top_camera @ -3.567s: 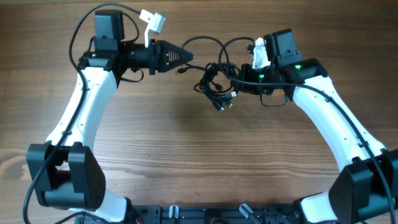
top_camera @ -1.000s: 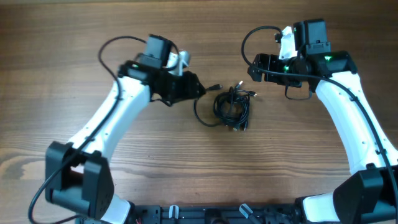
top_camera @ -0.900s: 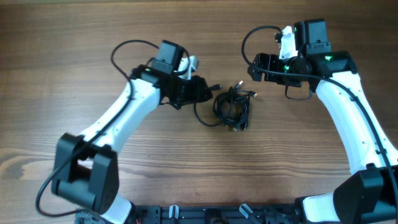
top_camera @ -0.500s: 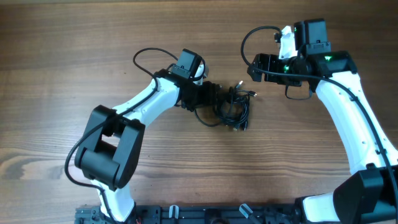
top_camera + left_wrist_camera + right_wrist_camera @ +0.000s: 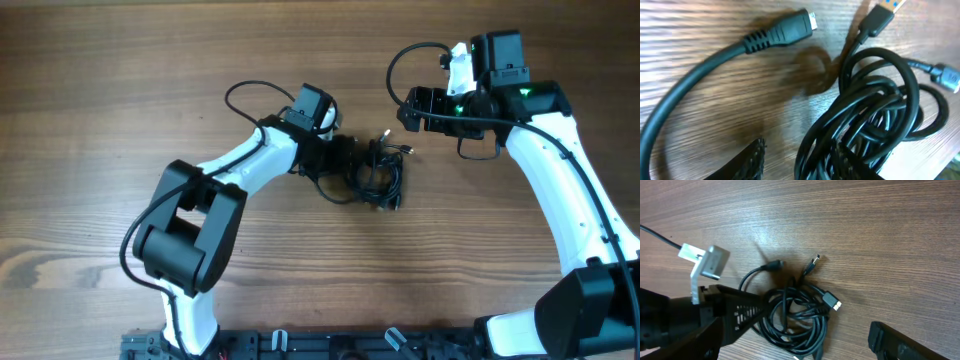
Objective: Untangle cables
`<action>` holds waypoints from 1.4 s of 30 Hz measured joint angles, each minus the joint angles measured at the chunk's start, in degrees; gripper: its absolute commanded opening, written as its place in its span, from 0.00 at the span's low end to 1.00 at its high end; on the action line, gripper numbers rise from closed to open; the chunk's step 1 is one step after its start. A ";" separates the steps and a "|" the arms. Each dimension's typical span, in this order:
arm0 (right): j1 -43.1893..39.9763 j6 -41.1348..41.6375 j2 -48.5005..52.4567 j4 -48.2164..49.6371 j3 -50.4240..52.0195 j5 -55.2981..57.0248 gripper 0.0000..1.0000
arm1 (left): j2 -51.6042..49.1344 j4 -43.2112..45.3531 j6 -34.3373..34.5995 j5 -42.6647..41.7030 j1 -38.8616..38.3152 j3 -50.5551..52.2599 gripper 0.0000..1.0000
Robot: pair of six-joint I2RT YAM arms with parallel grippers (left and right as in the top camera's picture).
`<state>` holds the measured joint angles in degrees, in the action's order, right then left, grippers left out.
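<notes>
Now | left claw [image 5: 346,159] spread at cables [image 5: 378,173] | right claw [image 5: 408,108] spread, well apart | wood table [image 5: 100,100]

Your cables [image 5: 374,176] lay in one tangled heap near the middle of the counter [image 5: 300,280], thin black cords wound into several overlapping loops. One cord [image 5: 695,75] curved out of the heap on its left in the overhead view. It ended in a black moulded plug [image 5: 782,32] lying flat on the wood, apart from the coil. Near it, a slim plug [image 5: 880,15] with a bright tip pointed away from the loops. A silver-ended plug [image 5: 832,300] rested at the coil's edge. You could not count the separate cords.
</notes>
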<state>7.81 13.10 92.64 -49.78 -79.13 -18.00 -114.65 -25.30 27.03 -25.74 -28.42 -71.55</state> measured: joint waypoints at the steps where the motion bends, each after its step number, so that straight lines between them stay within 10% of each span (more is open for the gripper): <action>1: 0.00 0.00 0.00 0.00 0.00 0.00 0.95 | -0.22 0.09 -0.74 0.00 -0.59 -0.02 0.45; 17: 0.00 -0.04 0.00 0.00 0.00 0.00 0.96 | -1.44 1.29 -4.00 0.11 -2.27 0.02 0.37; 26: 0.00 -0.61 0.02 0.15 0.00 0.00 0.95 | -1.81 3.61 -3.91 3.76 -3.76 0.39 0.04; 34: 0.00 -0.72 0.02 0.17 0.00 0.00 0.96 | -1.92 3.89 -3.82 5.20 -3.98 0.37 0.04; 42: 1.20 -3.76 0.02 0.15 0.00 -4.50 0.75 | 9.05 2.08 -0.52 -2.10 4.09 1.81 0.04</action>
<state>9.02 9.34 92.66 -49.63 -79.13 -22.50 -105.60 -23.22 26.50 -27.83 -24.34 -69.73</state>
